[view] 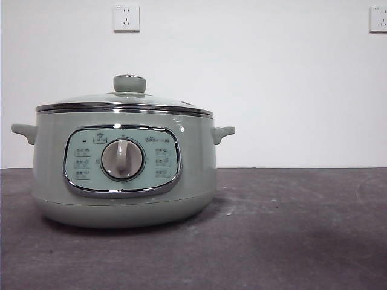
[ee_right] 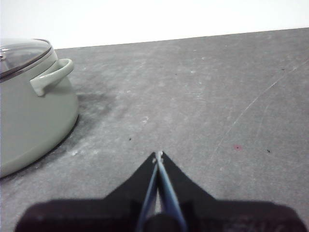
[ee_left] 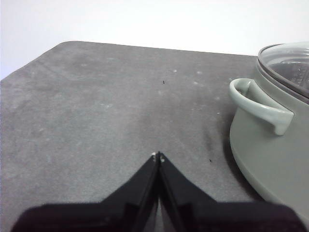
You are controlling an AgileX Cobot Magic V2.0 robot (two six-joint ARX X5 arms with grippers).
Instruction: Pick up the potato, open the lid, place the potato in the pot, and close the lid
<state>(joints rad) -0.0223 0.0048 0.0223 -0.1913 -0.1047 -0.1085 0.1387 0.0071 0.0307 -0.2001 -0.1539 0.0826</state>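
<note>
Oddly, with the lid point(view: 124, 99) seated on the pot point(view: 124, 175) left on the bench point(view: 290, 229) and both hands, left hand point(ee_left: 158, 155) and right hand point(ee_right: 158, 154), pinched closed and empty, no potato shows anywhere, so the pick-up may stall.

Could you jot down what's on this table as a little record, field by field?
pot: pale green pot standing on the dark table
lid: glass lid closed on the pot
potato: not visible in any view
left gripper: left gripper shut, empty, above the table beside one pot handle
right gripper: right gripper shut, empty, on the pot's other side
wall: two sockets
</note>
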